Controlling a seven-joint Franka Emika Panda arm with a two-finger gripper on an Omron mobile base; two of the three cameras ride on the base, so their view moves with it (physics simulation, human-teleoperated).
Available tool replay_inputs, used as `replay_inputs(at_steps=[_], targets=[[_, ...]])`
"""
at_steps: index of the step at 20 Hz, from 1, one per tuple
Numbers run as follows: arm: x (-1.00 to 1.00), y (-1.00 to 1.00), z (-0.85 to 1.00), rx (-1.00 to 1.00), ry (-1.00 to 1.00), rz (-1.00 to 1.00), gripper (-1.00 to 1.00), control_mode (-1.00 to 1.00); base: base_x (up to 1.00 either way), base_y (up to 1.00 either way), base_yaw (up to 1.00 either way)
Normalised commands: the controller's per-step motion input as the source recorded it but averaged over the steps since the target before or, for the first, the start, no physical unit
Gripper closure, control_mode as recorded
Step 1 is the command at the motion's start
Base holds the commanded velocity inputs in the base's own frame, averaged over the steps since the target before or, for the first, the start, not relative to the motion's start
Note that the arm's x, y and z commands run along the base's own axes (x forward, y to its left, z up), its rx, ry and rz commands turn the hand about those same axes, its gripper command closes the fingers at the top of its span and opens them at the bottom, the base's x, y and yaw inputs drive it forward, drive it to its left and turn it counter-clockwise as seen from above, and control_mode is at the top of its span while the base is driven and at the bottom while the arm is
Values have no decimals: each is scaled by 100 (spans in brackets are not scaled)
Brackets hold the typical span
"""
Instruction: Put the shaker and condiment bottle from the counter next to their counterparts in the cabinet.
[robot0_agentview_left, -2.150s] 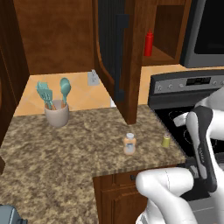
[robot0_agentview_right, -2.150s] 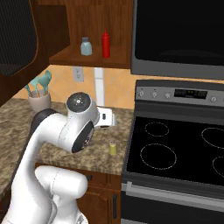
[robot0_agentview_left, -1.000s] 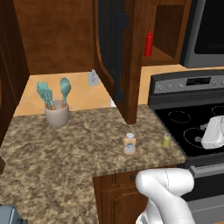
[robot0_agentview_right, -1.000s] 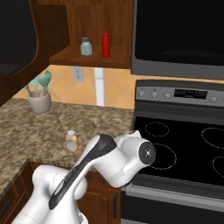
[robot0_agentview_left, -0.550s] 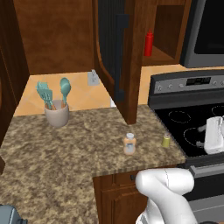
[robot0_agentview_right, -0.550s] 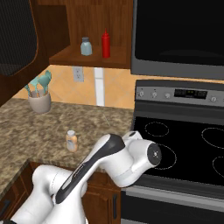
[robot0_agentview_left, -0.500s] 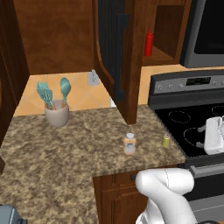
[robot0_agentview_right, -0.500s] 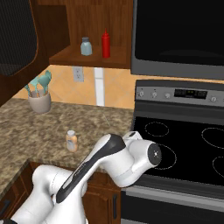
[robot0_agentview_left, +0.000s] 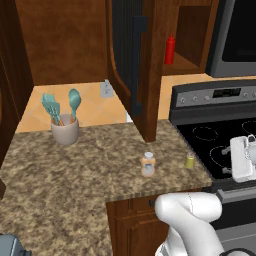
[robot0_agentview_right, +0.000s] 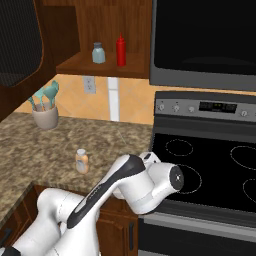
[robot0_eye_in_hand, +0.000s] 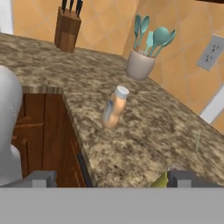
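Hand swung rightward over the stove, jaws spread, nothing gripped, orange condiment bottle and yellow-green shaker upright on granite counter.

You have a speckled worktop running from the back wall to its front edge, ending on the right against the stove. Near the back edge stands a crock of teal utensils. Close to the front edge, toward the right end, an orange condiment bottle stands upright with a pale cap. A small yellow-green shaker sits near the right edge, apart from the condiment bottle. Up on the cabinet shelf you see a grey-blue shaker and a red bottle just beside each other.
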Motion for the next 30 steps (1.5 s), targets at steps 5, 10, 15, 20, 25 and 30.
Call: replay_inputs(at_steps=[5,10,15,20,25,30], targets=[[17,0,-4,0,0,1,-100,-100,0,0,0],[11,0,-9,0,0,1,-100,-100,0,0,0],[13,0,-3,0,0,0,-100,-100,0,0,0],[13,1,-6,0,2,0,-100,-100,0,0,0],[12,7,-14,-1,3,0,-100,-100,0,0,0],[14,3,-19,-2,0,0,-100,-100,0,0,0]])
